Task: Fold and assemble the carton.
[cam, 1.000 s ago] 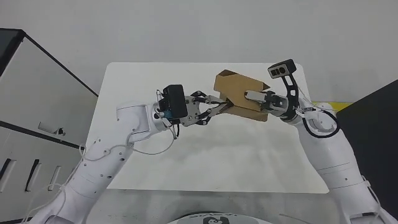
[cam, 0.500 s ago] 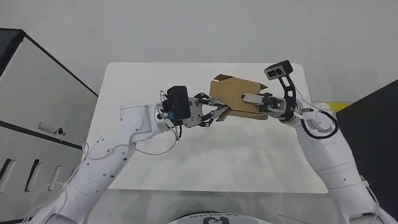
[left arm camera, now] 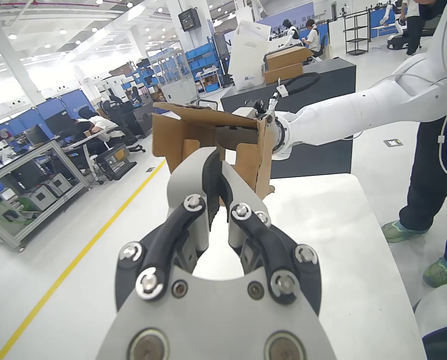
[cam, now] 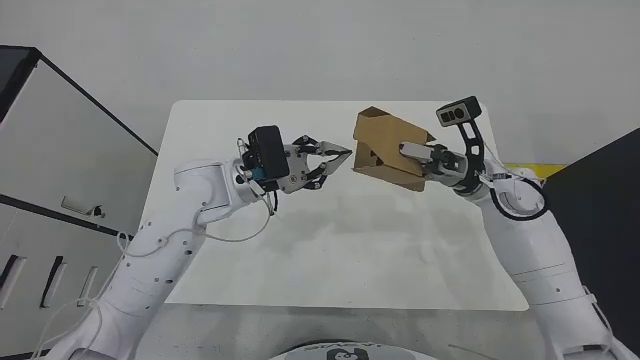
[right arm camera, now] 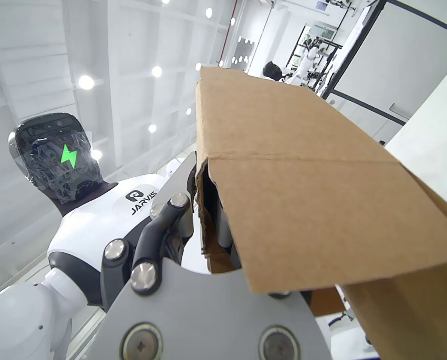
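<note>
A brown carton (cam: 385, 145) hangs above the white table (cam: 300, 260), partly folded up. Its open end with loose flaps faces my left gripper. My right gripper (cam: 408, 150) is shut on the carton's wall at the right end; in the right wrist view one finger (right arm camera: 184, 189) lies outside the carton (right arm camera: 302, 174) and the other sits inside it. My left gripper (cam: 349, 148) hovers just left of the carton, apart from it. In the left wrist view this left gripper (left arm camera: 216, 168) is shut with nothing in it, and the carton (left arm camera: 208, 129) is a short way beyond.
A light grey cabinet with black edges (cam: 40, 140) stands off the table's left side, and a dark block (cam: 600, 200) off its right side. Bare table top (left arm camera: 321, 207) stretches below and in front of both arms.
My left gripper has come off the carton's flap and drawn back to the left. The right gripper has carried the carton slightly right and turned it.
</note>
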`<action>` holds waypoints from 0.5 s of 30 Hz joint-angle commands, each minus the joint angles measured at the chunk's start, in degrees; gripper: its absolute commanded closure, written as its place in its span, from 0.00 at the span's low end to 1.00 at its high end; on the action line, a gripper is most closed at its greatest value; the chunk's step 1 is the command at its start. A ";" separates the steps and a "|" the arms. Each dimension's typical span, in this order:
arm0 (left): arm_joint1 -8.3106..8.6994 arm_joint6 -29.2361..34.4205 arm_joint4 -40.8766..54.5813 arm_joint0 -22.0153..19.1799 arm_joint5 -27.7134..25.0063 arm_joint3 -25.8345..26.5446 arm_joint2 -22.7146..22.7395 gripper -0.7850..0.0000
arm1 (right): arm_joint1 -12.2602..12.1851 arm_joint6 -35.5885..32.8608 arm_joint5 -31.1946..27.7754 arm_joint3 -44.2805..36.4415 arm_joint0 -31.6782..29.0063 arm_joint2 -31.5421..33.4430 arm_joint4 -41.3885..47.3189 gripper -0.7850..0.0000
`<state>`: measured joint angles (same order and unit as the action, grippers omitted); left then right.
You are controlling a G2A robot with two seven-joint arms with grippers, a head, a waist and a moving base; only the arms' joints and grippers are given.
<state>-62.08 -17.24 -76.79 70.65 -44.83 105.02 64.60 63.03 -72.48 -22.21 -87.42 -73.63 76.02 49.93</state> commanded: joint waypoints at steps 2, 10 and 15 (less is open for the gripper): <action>0.09 0.18 0.07 0.66 0.35 0.27 0.50 1.00 | -0.02 2.28 -0.48 0.06 -0.60 0.72 -1.01 1.00; 0.07 0.32 0.47 1.73 0.26 2.24 0.06 1.00 | -0.26 7.62 1.26 -1.88 -2.24 1.65 -6.98 1.00; -0.25 0.06 0.12 0.88 0.98 1.51 -1.40 1.00 | -0.09 6.21 1.01 -2.83 -2.13 0.68 -6.05 1.00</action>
<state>-62.28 -17.07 -76.58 71.75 -44.02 106.80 63.45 62.89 -65.83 -20.93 -90.14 -75.81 76.87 43.40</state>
